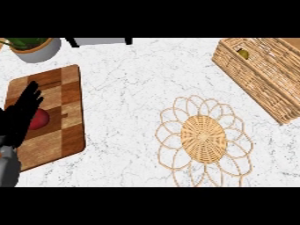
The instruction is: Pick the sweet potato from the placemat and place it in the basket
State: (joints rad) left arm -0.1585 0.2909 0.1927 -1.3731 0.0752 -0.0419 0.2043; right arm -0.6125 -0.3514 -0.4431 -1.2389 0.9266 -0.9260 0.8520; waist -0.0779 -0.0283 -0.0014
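White marble table (126, 79) fills the view, speckled and veined. At the left edge the left hand (12, 118) rests open, fingers straight and pointing up, over a wooden cutting board (61, 110). It holds nothing; a red round thing (40, 118), partly hidden behind the fingers, lies on the board just beside them, and whether they touch it cannot be told. The right hand does not show.

A woven placemat (204, 138) with a solid round middle and looped petal edges lies right of centre, bare. The wicker basket (269, 74) stands at the upper right, set at a slant, its far end running past the view's right edge. Inside its upper-left corner a small yellowish-green thing (243, 53) shows; it may be the sweet potato, though that cannot be told.

A white plant pot (36, 49) stands at the upper left, near the board's top corner. Wide bare marble lies between board and placemat, and between placemat and basket.
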